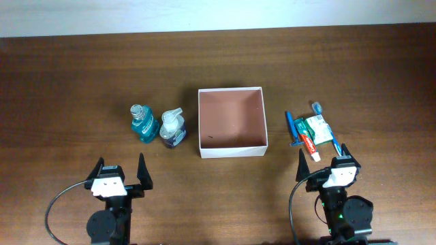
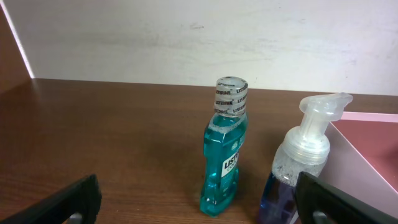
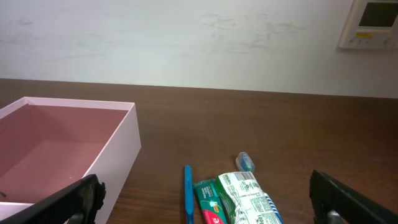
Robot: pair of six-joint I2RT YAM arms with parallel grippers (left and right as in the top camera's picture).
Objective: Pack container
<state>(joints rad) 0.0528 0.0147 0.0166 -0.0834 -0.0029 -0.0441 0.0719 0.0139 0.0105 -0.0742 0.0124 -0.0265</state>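
The left end effector [image 1: 121,165] hangs well above the bench [image 1: 68,82] with its two fingers spread wide and nothing between them. The right end effector [image 1: 323,156] is spread just as wide and is also empty. The container [image 1: 231,150] sits on the bench between the two, farther from the robot than either. It lies ahead and to the right of the left end effector, and ahead and to the left of the right one, well apart from both. Its opening faces up, showing the reddish-brown floor inside thin white walls. In the left wrist view only its far left corner shows, at the right edge behind the right finger [image 2: 348,199]. In the right wrist view it fills the left side, past the left finger [image 3: 68,202]. Straight ahead of the left end effector stand a teal mouthwash bottle [image 1: 142,124] and a clear pump bottle [image 1: 172,128]. Both are upright, side by side and nearly touching, with the pump bottle just beside the container's left wall. Ahead of the right end effector lies a cluster to the container's right: a slim blue item [image 1: 290,126] that I cannot identify, a toothpaste tube [image 1: 308,145], a green packet [image 1: 317,127] and a blue toothbrush [image 1: 334,144]. The near end of the toothpaste tube lies close to the right end effector's fingertips.
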